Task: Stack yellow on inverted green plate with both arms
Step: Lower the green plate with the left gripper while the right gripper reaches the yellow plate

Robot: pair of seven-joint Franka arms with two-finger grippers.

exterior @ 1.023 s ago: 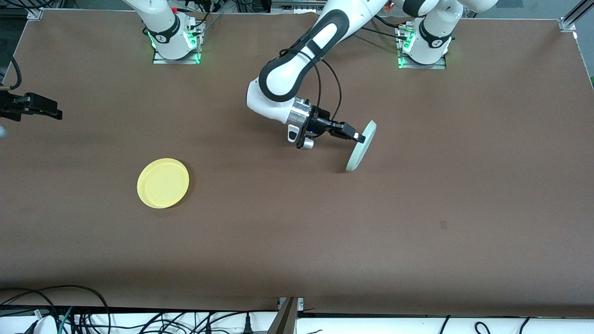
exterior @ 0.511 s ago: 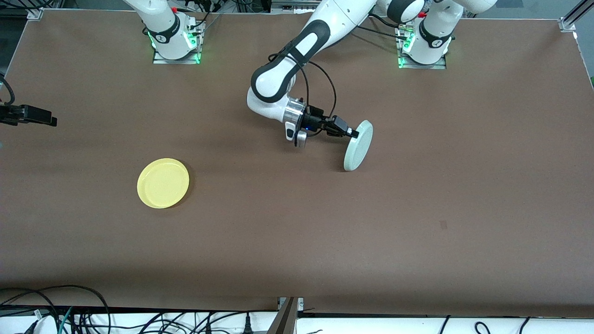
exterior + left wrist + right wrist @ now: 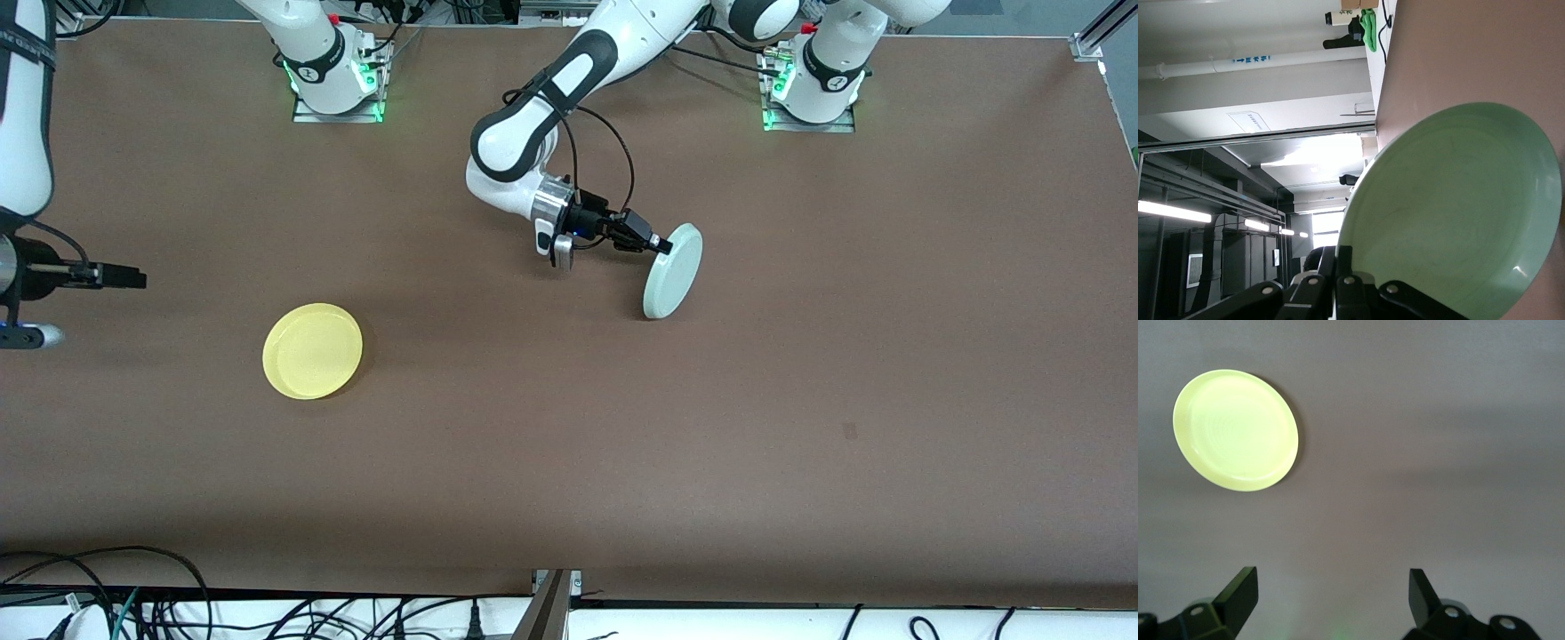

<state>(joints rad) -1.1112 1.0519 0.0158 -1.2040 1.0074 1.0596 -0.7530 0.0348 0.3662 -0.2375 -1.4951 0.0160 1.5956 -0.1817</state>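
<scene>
Even overhead light, soft shadows, sharp focus, wrist views washed.

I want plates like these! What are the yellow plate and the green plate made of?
Yellow plate: probably plastic, one plain bright colour, smooth and slightly glossy. Green plate: likely the same plastic, pale mint, with a small shine spot near its rim in the left wrist view.

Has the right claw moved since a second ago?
Yes. The open right claw has come in over the table, toward the yellow plate, which lies where it was.
</scene>
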